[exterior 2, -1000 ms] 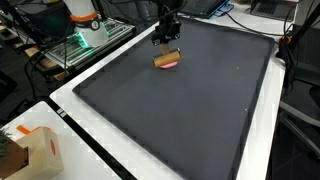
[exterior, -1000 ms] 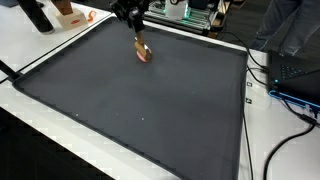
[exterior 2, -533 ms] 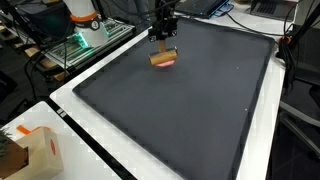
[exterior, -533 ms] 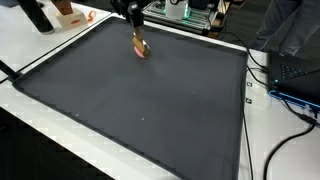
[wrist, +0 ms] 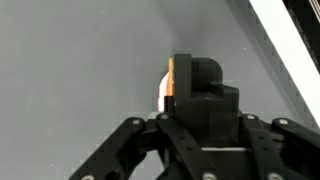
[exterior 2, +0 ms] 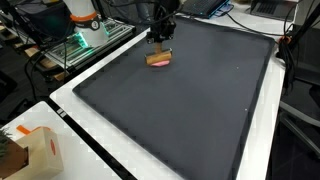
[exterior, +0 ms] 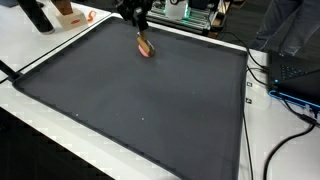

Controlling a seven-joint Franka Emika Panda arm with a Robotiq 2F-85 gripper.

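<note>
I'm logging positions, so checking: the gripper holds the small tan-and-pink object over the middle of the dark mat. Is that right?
Not quite. The gripper does hold the small tan-and-pink object over the dark mat, but not over its middle. Both exterior views show it close to one edge of the mat, near a corner.

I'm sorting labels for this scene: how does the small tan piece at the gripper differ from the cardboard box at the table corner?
The tan piece is over the dark mat, while the cardboard box stands on the white table, off the mat. The gripper closes on the tan piece; the box stands untouched. The piece shows a reddish side, the box an orange mark. Both are tan.
</note>
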